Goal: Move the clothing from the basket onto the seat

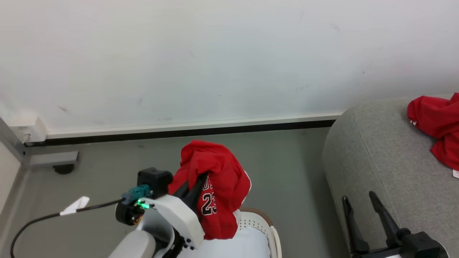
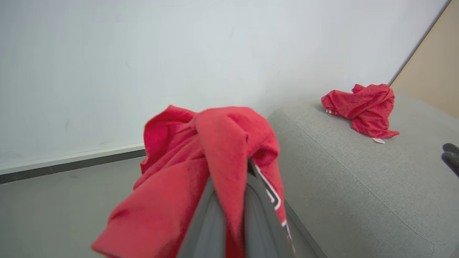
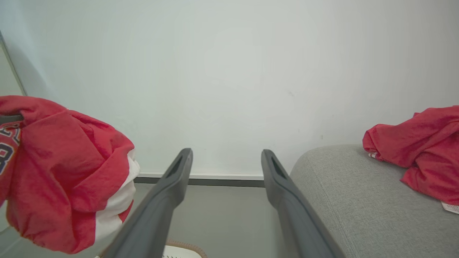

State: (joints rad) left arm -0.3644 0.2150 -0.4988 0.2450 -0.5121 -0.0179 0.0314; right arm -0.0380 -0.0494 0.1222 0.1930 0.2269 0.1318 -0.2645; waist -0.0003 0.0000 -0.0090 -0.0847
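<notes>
Jersey: bright red, white trim, numerals 23 on the panel facing the head camera. It hangs bunched in the air above the basket, clear of its rim and well apart from the sofa.
Left gripper: two dark fingers pinched tight together on a fold of the jersey. The cloth drapes over the fingertips and down both sides.
Second garment: red, crumpled in a heap, lying on top of the sofa near the wall, with a small white label at its lower edge.
Sofa: light grey fabric with a rounded corner, standing on the robot's right.
Basket: cream-white, perforated wall, brown band on the rim. It sits on the floor directly under the jersey, and the frame shows just one corner.
Pad: plain pale bluish-white, lying inside the basket.
Right gripper: fingers spread wide with nothing between them, low beside the sofa's front edge, touching no garment.
Floor: grey, meeting a pale wall at a dark skirting strip.
Cable: black, with a white tag, running off the left wrist.
</notes>
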